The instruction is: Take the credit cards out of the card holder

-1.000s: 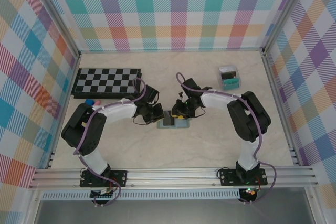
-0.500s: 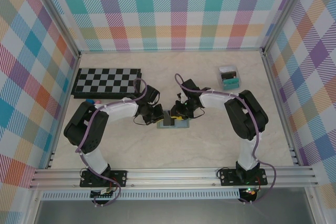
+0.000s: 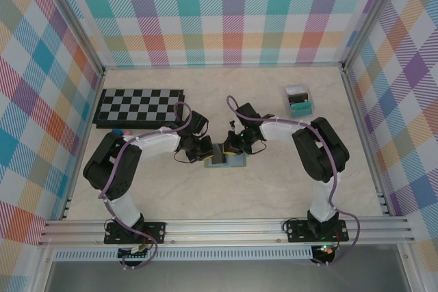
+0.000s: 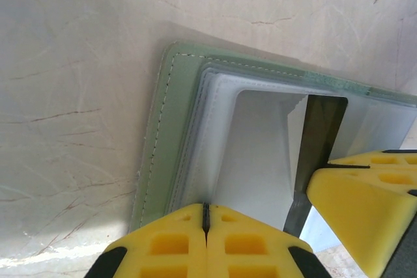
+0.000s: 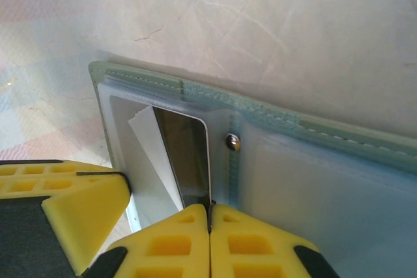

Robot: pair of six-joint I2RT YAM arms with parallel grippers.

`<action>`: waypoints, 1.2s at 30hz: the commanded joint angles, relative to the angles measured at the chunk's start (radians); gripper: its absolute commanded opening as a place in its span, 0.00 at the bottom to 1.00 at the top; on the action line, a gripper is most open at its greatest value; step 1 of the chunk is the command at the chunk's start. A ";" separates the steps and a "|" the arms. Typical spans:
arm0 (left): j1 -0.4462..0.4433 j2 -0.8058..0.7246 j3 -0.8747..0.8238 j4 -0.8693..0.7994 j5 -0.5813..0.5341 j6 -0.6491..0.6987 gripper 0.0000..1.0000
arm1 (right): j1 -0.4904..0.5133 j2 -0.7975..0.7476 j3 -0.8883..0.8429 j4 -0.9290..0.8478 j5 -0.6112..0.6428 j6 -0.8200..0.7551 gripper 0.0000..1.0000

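On the tabletop (image 3: 274, 189) the card holder (image 3: 230, 161) lies open, near the middle. My left jaws are clenched at its edge, my right jaws on a dark credit card (image 5: 186, 154) angled in its pocket. The pinch is thin, so a crooked pull could slip off or drag the holder.

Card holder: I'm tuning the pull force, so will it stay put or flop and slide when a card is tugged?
Probably floppy: the card holder is thin stitched material with clear pockets. Likely light; flat on the smooth table, it may slide. The dark card looks stiff.
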 commanded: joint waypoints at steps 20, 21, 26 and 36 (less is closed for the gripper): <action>0.091 -0.147 -0.063 0.179 0.247 -0.031 0.48 | -0.101 -0.325 -0.178 0.062 -0.075 -0.029 0.00; 0.095 -0.145 -0.076 0.223 0.279 -0.043 0.51 | -0.107 -0.329 -0.186 0.081 -0.108 -0.020 0.00; 0.102 -0.139 -0.144 0.451 0.405 -0.126 0.70 | -0.135 -0.347 -0.218 0.201 -0.252 0.044 0.00; 0.113 -0.172 -0.169 0.657 0.510 -0.240 0.70 | -0.200 -0.355 -0.240 0.380 -0.477 0.171 0.00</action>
